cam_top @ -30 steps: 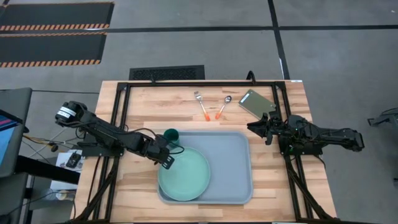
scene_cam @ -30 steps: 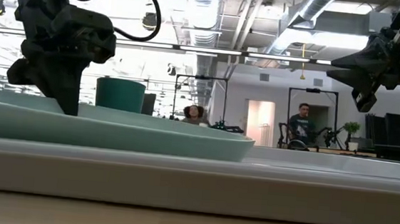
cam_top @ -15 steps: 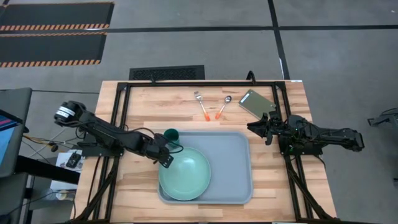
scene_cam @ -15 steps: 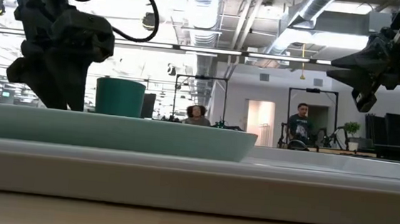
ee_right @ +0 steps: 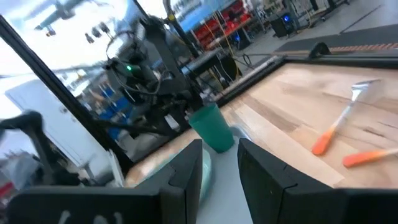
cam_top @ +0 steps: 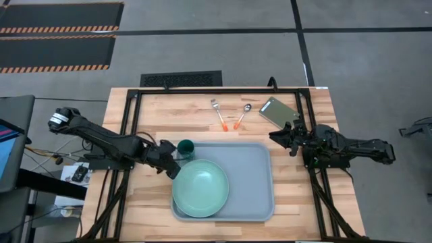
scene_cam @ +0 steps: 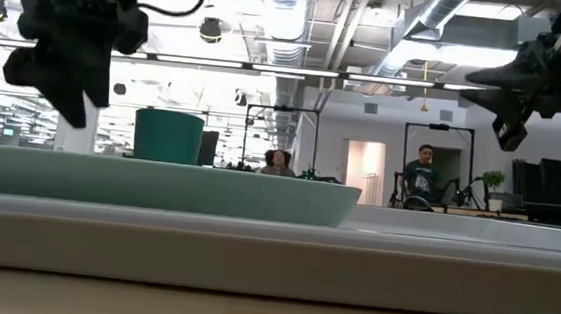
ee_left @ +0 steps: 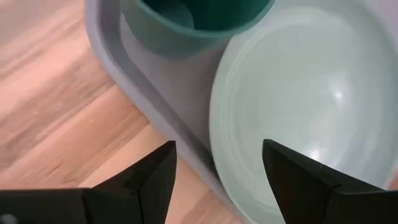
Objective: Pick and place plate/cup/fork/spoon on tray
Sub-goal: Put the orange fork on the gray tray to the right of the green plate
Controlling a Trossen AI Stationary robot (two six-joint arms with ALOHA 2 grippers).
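Mint-green plate point(cam_top: 200, 187) now lies flat in tray point(cam_top: 256, 182), released; my left gripper point(cam_top: 173, 167) has opened and backed off beside cup point(cam_top: 185, 148). Right gripper point(cam_top: 278, 138) unchanged, jaws parted, empty.

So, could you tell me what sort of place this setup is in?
Probably a large robotics lab or industrial workshop: exposed ceiling ducts run overhead, hazard-striped floor mats lie beyond the wooden table, and people sit among other frame rigs in the open hall.
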